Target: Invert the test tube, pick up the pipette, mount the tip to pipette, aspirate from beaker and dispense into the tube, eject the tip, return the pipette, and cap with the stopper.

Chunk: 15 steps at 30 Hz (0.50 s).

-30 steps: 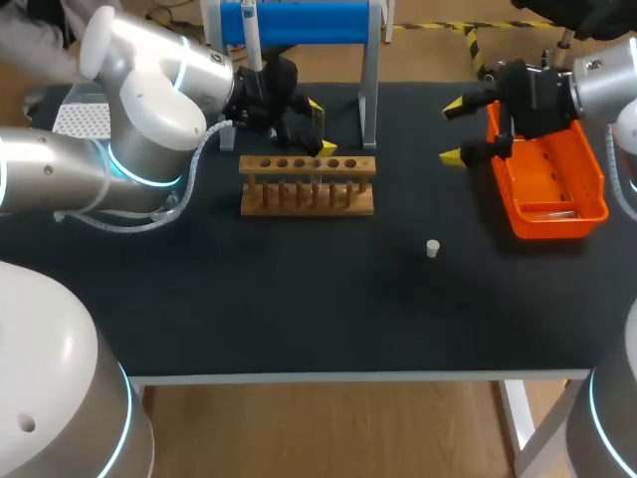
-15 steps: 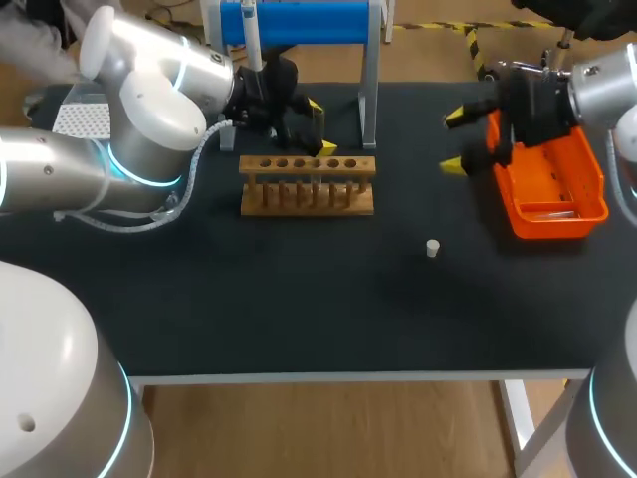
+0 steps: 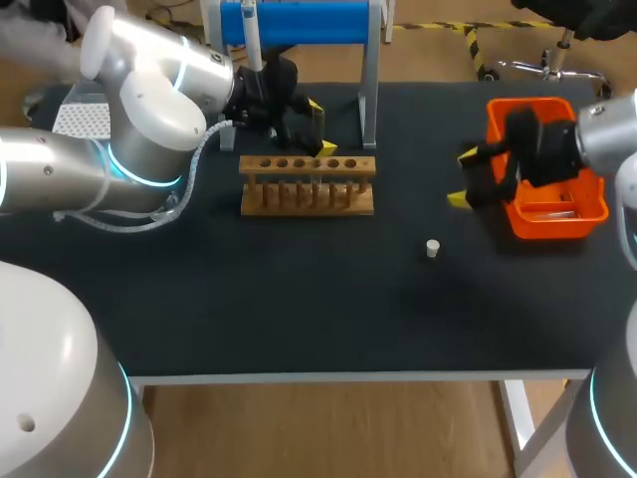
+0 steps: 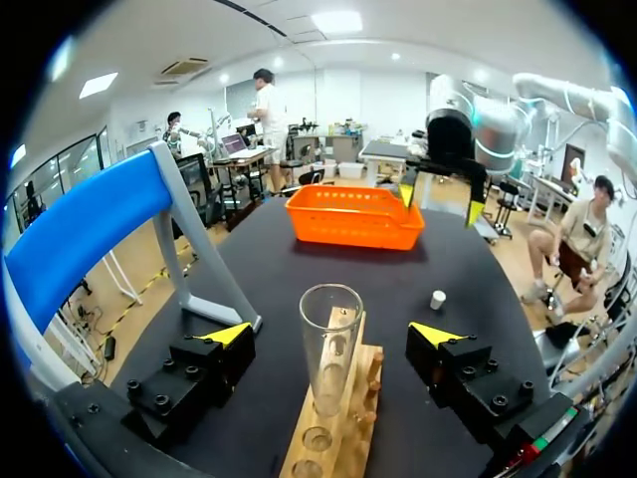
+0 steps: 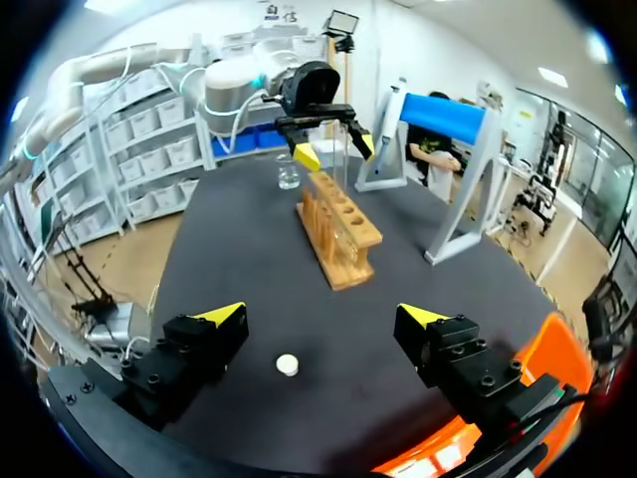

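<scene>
The tube [image 4: 330,349] stands mouth-up in the rack [image 3: 307,184], upper middle of the frame, left fingers [image 4: 224,334] spread wide either side of it, not touching. Right fingers [image 3: 468,156] are open too, by the orange tray [image 3: 582,211] at the right, just up-right of the stopper [image 3: 432,248] on the desk [image 3: 299,299]. Looks like capping's next, though I can't make out liquid in the tube. I'd drop straight over the stopper, pinch it high, and let the left steady the tube.

Black matte surface [image 3: 299,299], pale trim [image 3: 348,377] along its near edge, white leg [image 3: 518,423] under the near right corner, lit evenly from overhead.
</scene>
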Tool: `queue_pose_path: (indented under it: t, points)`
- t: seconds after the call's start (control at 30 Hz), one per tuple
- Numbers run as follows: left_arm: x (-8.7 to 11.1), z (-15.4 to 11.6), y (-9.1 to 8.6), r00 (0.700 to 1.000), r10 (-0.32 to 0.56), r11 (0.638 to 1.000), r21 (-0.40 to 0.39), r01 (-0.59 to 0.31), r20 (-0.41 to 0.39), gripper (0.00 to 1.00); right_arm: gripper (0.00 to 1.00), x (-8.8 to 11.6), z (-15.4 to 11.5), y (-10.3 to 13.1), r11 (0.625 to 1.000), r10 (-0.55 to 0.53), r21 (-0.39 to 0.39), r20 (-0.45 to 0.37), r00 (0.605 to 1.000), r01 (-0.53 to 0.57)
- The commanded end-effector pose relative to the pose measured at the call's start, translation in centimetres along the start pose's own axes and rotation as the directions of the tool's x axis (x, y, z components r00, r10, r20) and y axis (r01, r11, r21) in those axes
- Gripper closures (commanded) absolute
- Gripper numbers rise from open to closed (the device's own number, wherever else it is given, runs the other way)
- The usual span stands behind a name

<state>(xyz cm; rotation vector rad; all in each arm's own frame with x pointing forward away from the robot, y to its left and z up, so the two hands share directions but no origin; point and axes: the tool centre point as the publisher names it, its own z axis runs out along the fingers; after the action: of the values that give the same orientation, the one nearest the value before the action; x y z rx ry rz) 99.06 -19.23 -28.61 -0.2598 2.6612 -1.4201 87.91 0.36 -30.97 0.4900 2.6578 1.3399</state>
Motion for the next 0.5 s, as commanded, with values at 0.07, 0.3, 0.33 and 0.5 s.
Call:
queue_pose_path:
  t: [0.07,0.3,0.33,0.5]
  points:
    - [-0.1,0.0,-0.1,1.0,-0.001,1.0,-0.003,0.001,-0.003,0.0,0.0,1.5,0.7,-1.3,1.0,0.021,-0.005,0.058,0.998,-0.021]
    - [-0.1,0.0,-0.1,1.0,-0.001,1.0,-0.003,0.001,-0.003,0.0,0.0,2.7,2.1,-2.6,0.998,0.059,0.002,0.075,0.995,-0.059]
    - [-0.1,0.0,-0.1,1.0,-0.001,1.0,-0.003,0.001,-0.003,0.0,0.0,2.9,2.4,-3.0,0.998,0.066,0.002,0.075,0.995,-0.067]
    - [-0.1,0.0,-0.1,1.0,-0.001,1.0,-0.003,0.001,-0.003,0.0,0.0,3.5,3.1,-4.2,0.996,0.092,0.01,0.077,0.993,-0.093]
